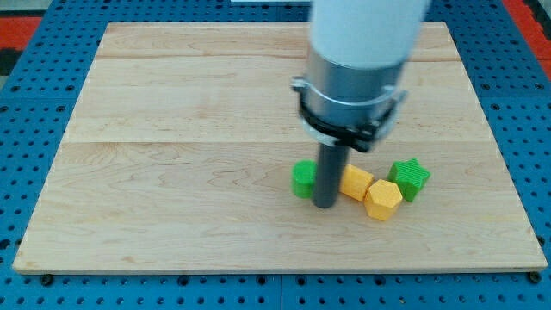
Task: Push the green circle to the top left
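The green circle (302, 179) lies on the wooden board (172, 129), a little right of the view's middle and low down. My rod hides its right side. My tip (325, 205) rests on the board right against the circle's lower right edge. A yellow block (355, 182) sits just right of the rod, with a yellow hexagon (383, 199) at its lower right. A green star (409, 178) lies right of those.
The arm's white and grey body (362, 60) hangs over the upper middle of the board and hides what is behind it. The board lies on a blue pegboard (34, 172).
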Robot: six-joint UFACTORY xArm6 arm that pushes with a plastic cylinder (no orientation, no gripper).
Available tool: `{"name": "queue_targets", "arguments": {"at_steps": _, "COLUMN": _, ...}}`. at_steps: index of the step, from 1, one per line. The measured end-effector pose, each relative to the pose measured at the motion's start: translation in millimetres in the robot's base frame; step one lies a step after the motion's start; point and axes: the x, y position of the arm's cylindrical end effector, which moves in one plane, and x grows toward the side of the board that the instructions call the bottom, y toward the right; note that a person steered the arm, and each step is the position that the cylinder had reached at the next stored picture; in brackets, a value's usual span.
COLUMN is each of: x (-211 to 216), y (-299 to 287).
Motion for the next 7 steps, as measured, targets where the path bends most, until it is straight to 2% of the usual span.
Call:
{"name": "queue_targets", "arguments": {"at_steps": 1, "x": -23, "y": -62}}
{"name": "queue_targets", "arguments": {"at_steps": 2, "x": -45, "y": -86}}
{"name": "queue_targets", "arguments": {"at_steps": 4, "x": -61, "y": -85}}
{"name": "queue_targets", "arguments": {"at_steps": 7, "x": -60, "y": -69}}
